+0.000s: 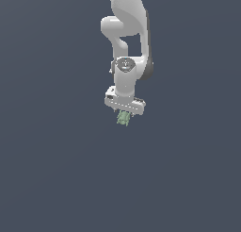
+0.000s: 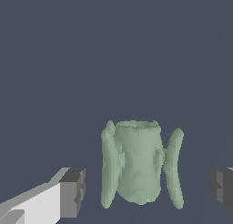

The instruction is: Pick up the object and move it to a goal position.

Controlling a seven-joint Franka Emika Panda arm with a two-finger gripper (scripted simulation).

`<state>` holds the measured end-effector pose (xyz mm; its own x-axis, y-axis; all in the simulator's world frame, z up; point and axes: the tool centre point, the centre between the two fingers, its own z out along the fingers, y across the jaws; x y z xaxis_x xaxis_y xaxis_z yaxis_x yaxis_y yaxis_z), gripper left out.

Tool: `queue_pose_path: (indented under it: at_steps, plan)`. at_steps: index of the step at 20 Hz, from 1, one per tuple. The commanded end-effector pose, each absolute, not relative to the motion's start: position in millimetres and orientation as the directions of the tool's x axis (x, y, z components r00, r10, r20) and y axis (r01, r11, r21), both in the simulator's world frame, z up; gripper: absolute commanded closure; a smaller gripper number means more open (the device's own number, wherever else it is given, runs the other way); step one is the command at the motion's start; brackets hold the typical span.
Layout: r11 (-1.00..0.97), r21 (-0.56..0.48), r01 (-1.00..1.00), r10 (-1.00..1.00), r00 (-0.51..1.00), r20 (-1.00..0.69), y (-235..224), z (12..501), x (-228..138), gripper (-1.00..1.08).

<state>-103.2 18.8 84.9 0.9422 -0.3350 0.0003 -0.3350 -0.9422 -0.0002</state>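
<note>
A plain dark blue-grey floor (image 1: 56, 169) is seen across both views. The white arm (image 1: 126, 33) is seen coming in from the top of the exterior view, wrist turned downward. The gripper (image 1: 124, 114) is pointed at the floor; the fingers themselves are mostly hidden there by the hand body.

In the wrist view the fingers are spread wide: one dark pad (image 2: 73, 191) on a white finger is seen on one side, the other pad (image 2: 222, 187) on the opposite side. The object (image 2: 136, 166), pale green and lumpy with two thin side lobes, is placed between the pads, nearer the first, with a clear gap to each. No contact is shown. Whether it rests on the floor cannot be told.
</note>
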Motion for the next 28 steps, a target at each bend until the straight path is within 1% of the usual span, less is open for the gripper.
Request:
queue_pose_path:
  at_steps: [1, 7, 13, 14, 28]
  plan:
    - [-0.942, 0.000, -0.336, -0.336, 0.942, 0.000, 18.6, 76.9, -103.9, -0.92]
    - [-0.941, 0.000, -0.338, -0.338, 0.941, 0.000, 18.7, 50.2, -105.0, -0.92]
    - [-0.941, 0.000, -0.338, -0.338, 0.941, 0.000, 18.9, 40.8, -104.7, -0.92]
    - [-0.941, 0.000, -0.338, -0.338, 0.941, 0.000, 18.9, 40.8, -104.7, 1.08]
    - [-0.941, 0.000, -0.338, -0.338, 0.941, 0.001, 18.5, 45.5, -104.4, 1.08]
